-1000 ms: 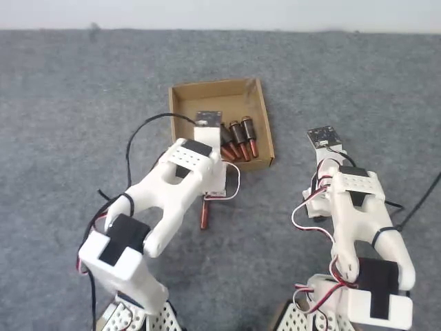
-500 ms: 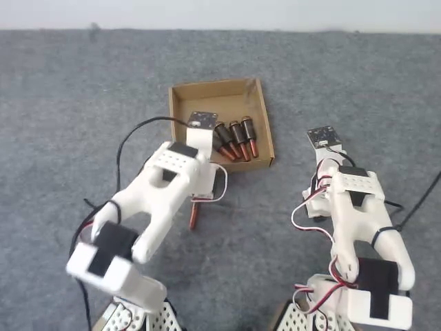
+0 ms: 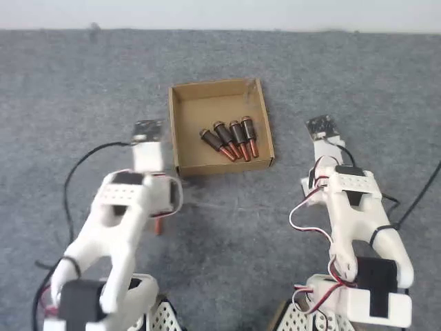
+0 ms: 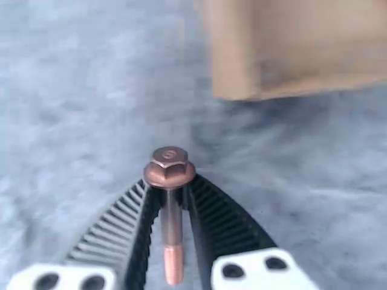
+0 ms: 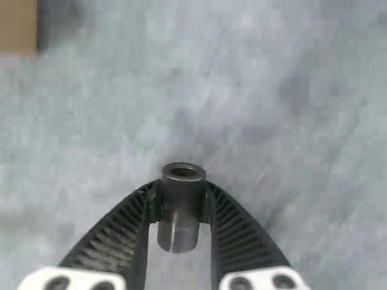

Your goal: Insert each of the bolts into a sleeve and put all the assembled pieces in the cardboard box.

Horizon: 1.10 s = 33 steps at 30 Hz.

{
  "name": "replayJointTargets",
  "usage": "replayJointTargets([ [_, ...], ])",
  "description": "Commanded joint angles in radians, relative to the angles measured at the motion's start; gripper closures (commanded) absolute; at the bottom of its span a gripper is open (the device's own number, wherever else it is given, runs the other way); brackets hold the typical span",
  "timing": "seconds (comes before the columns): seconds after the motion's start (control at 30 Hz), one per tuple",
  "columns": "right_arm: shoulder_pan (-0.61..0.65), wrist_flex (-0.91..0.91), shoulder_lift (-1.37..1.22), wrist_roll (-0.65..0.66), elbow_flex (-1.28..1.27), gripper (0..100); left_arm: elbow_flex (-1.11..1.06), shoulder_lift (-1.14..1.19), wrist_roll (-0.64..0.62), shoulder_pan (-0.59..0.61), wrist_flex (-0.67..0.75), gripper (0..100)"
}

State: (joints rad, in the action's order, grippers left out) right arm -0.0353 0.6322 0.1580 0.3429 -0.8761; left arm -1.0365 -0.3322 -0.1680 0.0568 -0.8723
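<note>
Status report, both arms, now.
Left gripper shut on bolt. Right gripper shut on sleeve. Not yet mated. Four assembled pieces in cardboard box.

Coppery metal bolt point(image 4: 171, 208) — matt dark sleeve point(image 5: 181, 208)

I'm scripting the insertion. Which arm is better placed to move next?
Likely left: the left hand grips the copper hex-head bolt, while the right hand presents the dark metal cylindrical sleeve with its bore open.
</note>
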Motion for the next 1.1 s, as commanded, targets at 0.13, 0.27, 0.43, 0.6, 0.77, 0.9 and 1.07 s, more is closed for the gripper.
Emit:
replayJointTargets([
  [0.13, 0.007, -0.414, -0.002, 0.011, 0.051, 99.2, -0.047, -0.135, 0.009, 0.201, 0.055, 99],
  [0.27, 0.018, -0.618, -0.002, 0.011, 0.048, 99.2, -0.048, -0.135, 0.009, 0.219, 0.055, 99],
  [0.43, 0.061, -0.792, -0.024, 0.005, 0.046, 99.2, -0.053, -0.135, 0.009, 0.216, 0.057, 99],
  [0.6, 0.082, -1.092, -0.102, 0.005, 0.021, 99.2, -0.053, -0.135, 0.009, 0.221, 0.057, 99],
  [0.77, 0.108, -1.422, -0.255, 0.003, 0.02, 99.2, -0.054, -0.135, 0.009, 0.218, 0.066, 99],
  [0.9, 0.13, -1.61, -0.383, 0.005, 0.021, 99.2, -0.056, -0.135, 0.009, 0.219, 0.077, 99],
  [1.07, 0.147, -1.782, -0.499, -0.035, 0.023, 99.2, -0.056, -0.135, 0.009, 0.218, 0.077, 99],
])
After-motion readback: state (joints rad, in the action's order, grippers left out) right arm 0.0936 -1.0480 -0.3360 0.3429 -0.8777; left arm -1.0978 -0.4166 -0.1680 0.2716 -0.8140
